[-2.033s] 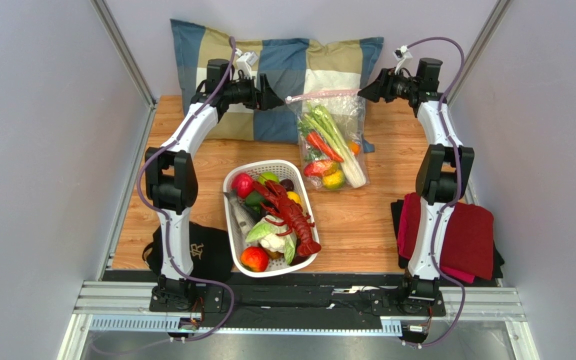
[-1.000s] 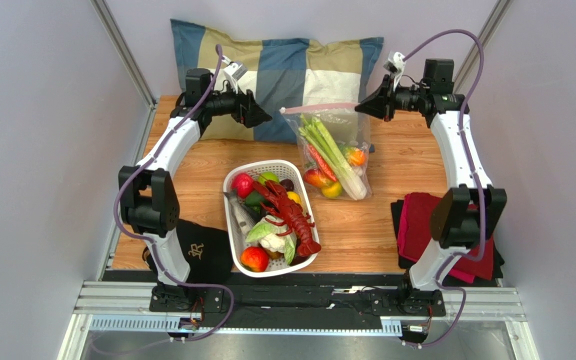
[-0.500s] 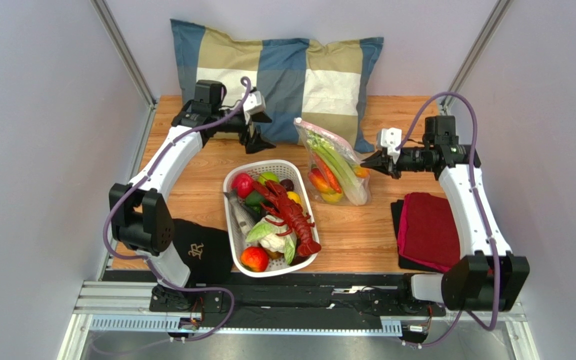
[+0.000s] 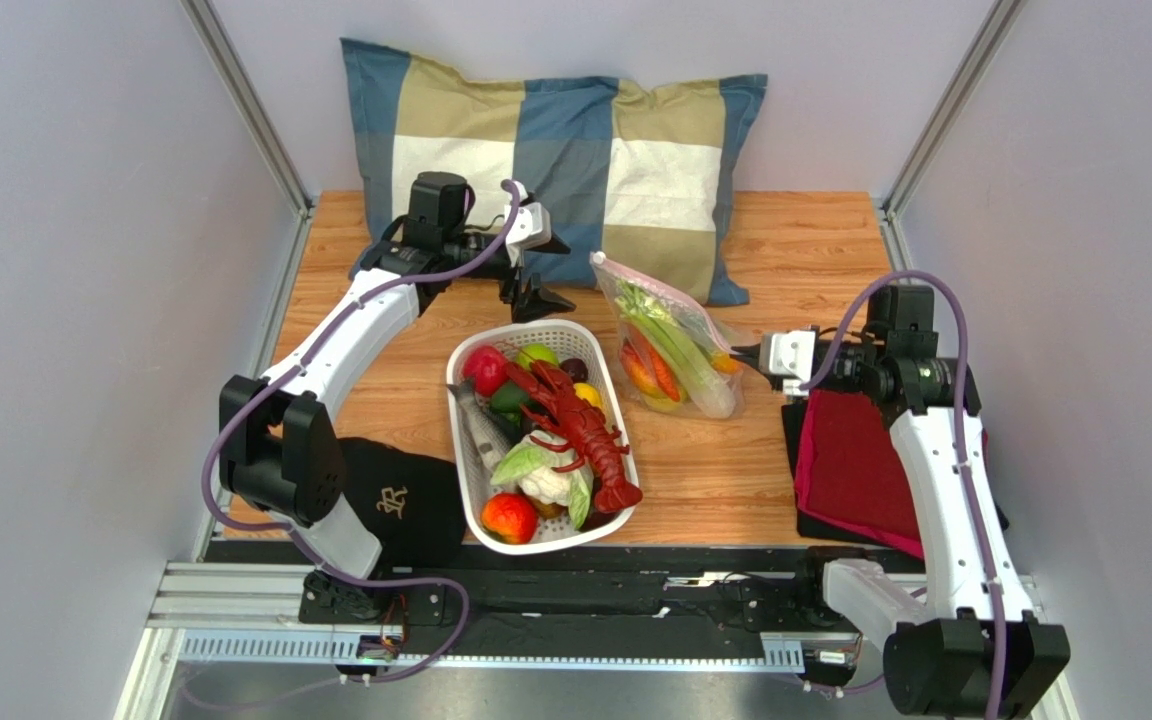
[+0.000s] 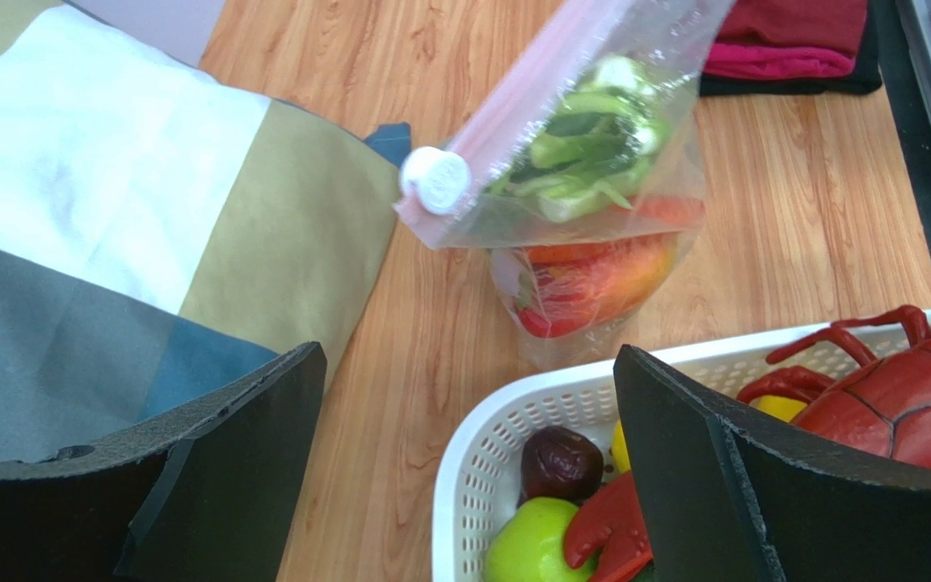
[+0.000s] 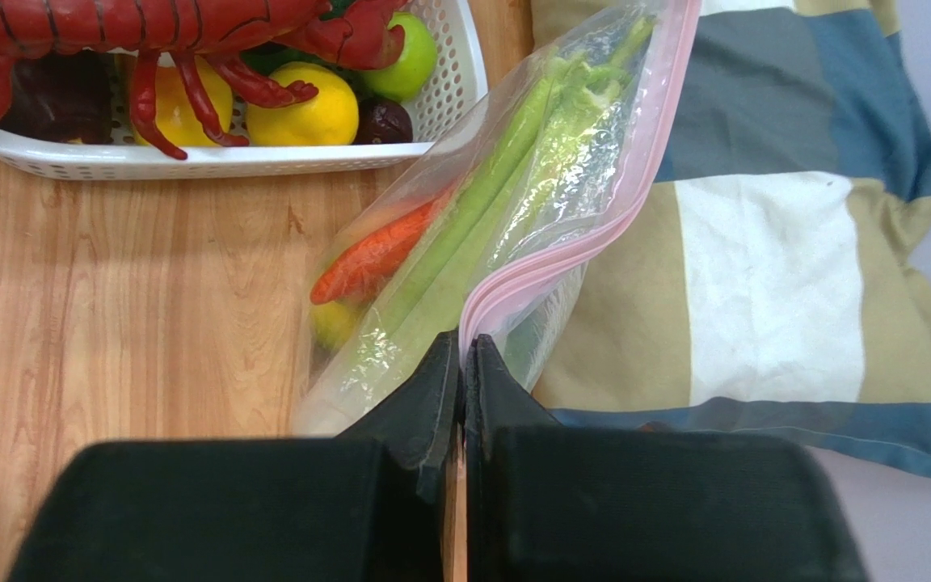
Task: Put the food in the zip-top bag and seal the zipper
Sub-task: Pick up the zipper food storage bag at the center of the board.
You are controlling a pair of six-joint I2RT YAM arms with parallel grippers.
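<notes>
The zip-top bag (image 4: pixel 672 348) stands tilted just right of the middle of the surface (image 4: pixel 717 465). It holds the food (image 4: pixel 660 357): a green stalk, an orange-red carrot and orange and yellow fruit. Its pink zipper (image 6: pixel 580 237) runs along the top edge, with a white slider (image 5: pixel 434 180) at the left end. The right claw (image 6: pixel 458 354) is closed on the zipper's right end and holds the bag up from the right-edge side. The left claw (image 4: pixel 534 300) gapes wide and empty, left of the bag and apart from it, above the far rim of the white basket (image 4: pixel 465 450). A checked pillow (image 4: pixel 567 135) lies along the far edge.
</notes>
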